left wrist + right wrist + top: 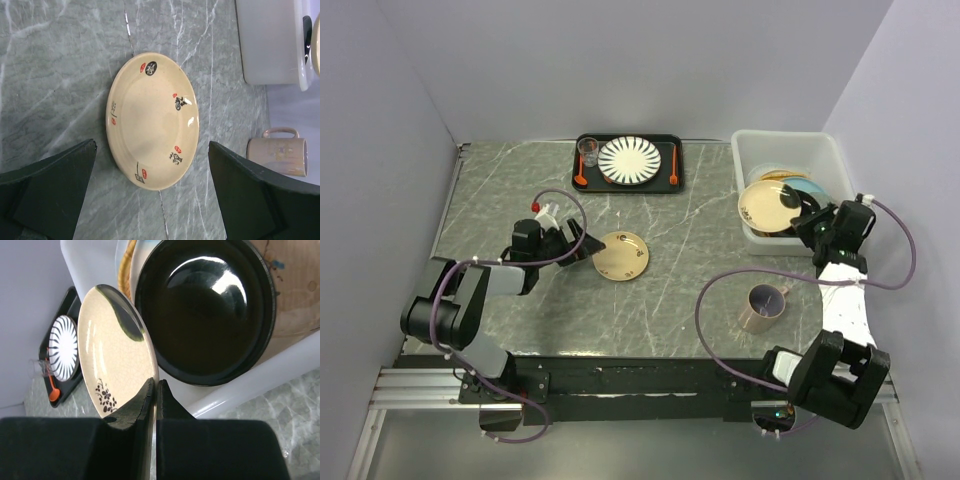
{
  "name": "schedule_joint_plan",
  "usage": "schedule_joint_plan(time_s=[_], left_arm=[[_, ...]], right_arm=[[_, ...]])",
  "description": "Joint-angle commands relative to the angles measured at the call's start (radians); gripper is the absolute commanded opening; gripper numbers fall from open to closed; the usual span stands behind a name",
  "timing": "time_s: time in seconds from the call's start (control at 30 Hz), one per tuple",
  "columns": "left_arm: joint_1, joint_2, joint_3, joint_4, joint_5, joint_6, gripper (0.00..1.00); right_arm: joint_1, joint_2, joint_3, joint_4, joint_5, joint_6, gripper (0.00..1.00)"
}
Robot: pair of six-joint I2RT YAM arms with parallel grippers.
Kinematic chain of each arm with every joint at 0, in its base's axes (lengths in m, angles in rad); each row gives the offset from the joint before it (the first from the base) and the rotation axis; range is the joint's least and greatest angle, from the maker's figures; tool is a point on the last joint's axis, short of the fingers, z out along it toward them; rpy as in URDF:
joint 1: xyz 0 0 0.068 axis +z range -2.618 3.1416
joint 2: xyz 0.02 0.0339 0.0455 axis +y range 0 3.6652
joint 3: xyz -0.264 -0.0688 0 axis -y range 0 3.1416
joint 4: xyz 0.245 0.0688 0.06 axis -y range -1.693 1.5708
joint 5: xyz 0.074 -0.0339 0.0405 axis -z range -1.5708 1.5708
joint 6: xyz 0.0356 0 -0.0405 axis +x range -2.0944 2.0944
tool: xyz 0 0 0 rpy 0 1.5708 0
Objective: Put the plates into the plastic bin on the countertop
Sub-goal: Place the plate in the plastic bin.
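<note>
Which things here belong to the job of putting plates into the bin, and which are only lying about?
Job: held cream plate, cream plate with red-black marks, black plate, plastic bin.
Lying about: striped plate, black tray, glass, mug.

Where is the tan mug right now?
In the top view the mug stands on the right side of the counter, in front of the white bin and just left of the right arm.

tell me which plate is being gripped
The cream plate with the dark sprig, rim pinched by the right gripper at the plastic bin. The tan plate lies loose on the countertop; the black plate rests in the bin.
</note>
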Motion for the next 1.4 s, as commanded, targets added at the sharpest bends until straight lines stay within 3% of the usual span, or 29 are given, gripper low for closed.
schedule_joint_plan(time_s=[0.0, 0.37, 1.07, 1.37], left_arm=[[0.003, 0.017, 0.023, 0.065, 0.039, -0.012, 0.99], [0.003, 0.038, 0.028, 0.073, 0.052, -0.012, 0.99], [0.003, 0.050, 0.028, 0.081, 0.059, -0.012, 0.99], [0.003, 0.050, 0.026, 0.085, 0.065, -0.012, 0.99]], right_arm=[[-0.056, -0.026, -0.016, 0.074, -0.070, 0.022, 0.00], [-0.173, -0.048, -0.050, 0.119, -0.121, 0.057, 0.00], [-0.201, 0.002, -0.052, 0.134, -0.057, 0.069, 0.00], [-0.202, 0.107, -0.069, 0.171, -0.063, 0.080, 0.08]])
